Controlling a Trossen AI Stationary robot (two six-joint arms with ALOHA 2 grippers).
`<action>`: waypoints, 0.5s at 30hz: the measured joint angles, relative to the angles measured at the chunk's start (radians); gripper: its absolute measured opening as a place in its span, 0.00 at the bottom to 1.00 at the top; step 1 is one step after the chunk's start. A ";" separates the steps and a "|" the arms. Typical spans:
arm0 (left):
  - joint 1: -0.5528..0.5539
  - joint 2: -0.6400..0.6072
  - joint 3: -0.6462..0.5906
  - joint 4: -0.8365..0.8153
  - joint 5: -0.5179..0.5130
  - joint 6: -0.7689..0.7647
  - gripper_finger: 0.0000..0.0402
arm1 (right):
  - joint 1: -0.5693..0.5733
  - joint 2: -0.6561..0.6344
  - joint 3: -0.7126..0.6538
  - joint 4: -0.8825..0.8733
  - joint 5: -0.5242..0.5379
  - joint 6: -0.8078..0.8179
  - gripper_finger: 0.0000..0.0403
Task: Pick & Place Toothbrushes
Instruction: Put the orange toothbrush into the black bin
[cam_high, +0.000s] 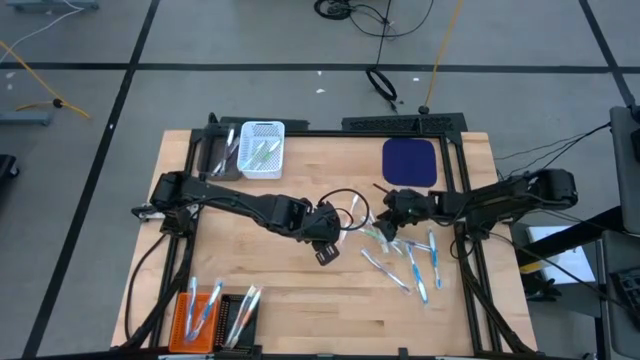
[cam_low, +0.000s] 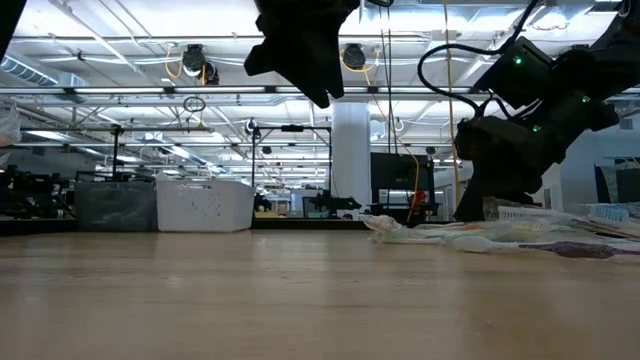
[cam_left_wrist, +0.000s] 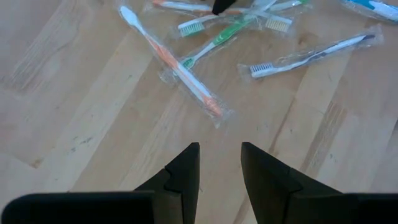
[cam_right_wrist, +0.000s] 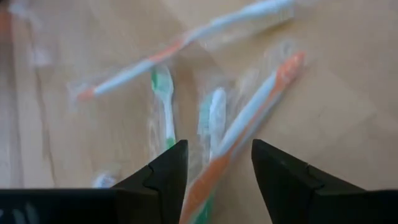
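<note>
Several toothbrushes (cam_high: 405, 258) in clear wrappers lie scattered on the wooden table, right of its middle. My right gripper (cam_right_wrist: 214, 149) is open and low over this pile (cam_low: 480, 235), with an orange-and-white toothbrush (cam_right_wrist: 249, 118) running through the gap between its fingers. A green one (cam_right_wrist: 163, 93) lies beside it. My left gripper (cam_left_wrist: 219, 149) hangs open above bare wood (cam_high: 327, 250), left of the pile, holding nothing. Ahead of it lie an orange-and-white toothbrush (cam_left_wrist: 171, 62) and a green one (cam_left_wrist: 217, 40). My right gripper has a finger on either side of the orange-and-white toothbrush's handle (cam_right_wrist: 205, 186), coming at it on a slant from above and pointing along it. The toothbrush lies flat on the table. I cannot tell whether the fingers touch it.
A white basket (cam_high: 262, 148) with toothbrushes stands at the far left, with a dark one (cam_high: 220, 150) beside it. An orange basket (cam_high: 200, 315) and a black one (cam_high: 240, 315), both holding toothbrushes, stand at the near left. A dark blue pad (cam_high: 410, 162) lies at the far right.
</note>
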 joint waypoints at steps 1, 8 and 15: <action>0.000 0.000 0.000 0.000 0.000 0.000 0.29 | 0.003 0.008 0.000 0.001 0.000 0.009 0.42; 0.000 0.000 0.000 0.000 0.000 0.000 0.29 | -0.013 0.071 0.000 0.050 -0.054 0.012 0.41; 0.000 -0.001 0.000 0.002 -0.002 0.011 0.29 | -0.021 0.075 0.000 0.072 -0.104 -0.010 0.30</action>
